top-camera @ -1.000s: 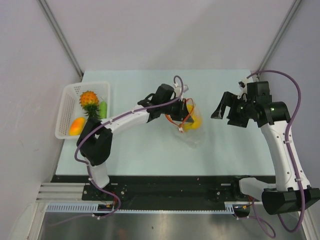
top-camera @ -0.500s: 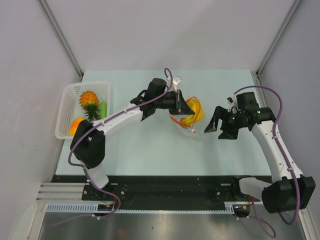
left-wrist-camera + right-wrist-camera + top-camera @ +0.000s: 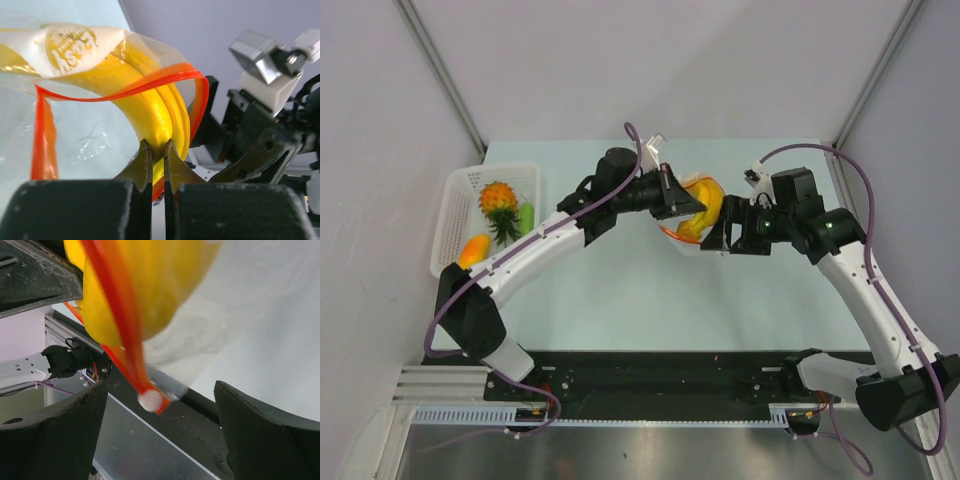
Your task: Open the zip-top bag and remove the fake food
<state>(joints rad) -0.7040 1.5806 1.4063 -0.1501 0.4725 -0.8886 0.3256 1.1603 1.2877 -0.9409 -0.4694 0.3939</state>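
Left gripper (image 3: 156,146) has its two fingers pressed almost together, clamped on the bag (image 3: 95,142) at the rim, where the orange-red strip (image 3: 125,88) runs down between the fingertips. From above, this arm reaches from the near left corner to the middle of the table (image 3: 620,290) and holds the bag there. I cannot tell whether the bag's bottom touches the surface.

The bag's mouth is parted: the strip forms a loose loop rather than a single sealed line. Yellow bananas (image 3: 150,107) sit inside the bag, curving up against the mouth and pressing on the clear plastic. A white label with yellow print shows on the bag's upper side.

Right gripper (image 3: 160,390) comes in from the right with its fingers spread wide, gripping nothing. The wrist view shows one finger on each side of the hanging bag, with the end of the strip and its small white tip in the gap between them, apart from both fingers. From above, this gripper is just beside the bag, opposite the left one.

A white perforated basket (image 3: 448,225) stands at the table's left edge, well apart from the bag. It holds a pineapple (image 3: 498,197) with a green crown, a green piece (image 3: 526,217) just to its right, and an orange piece (image 3: 472,250) at the near end.
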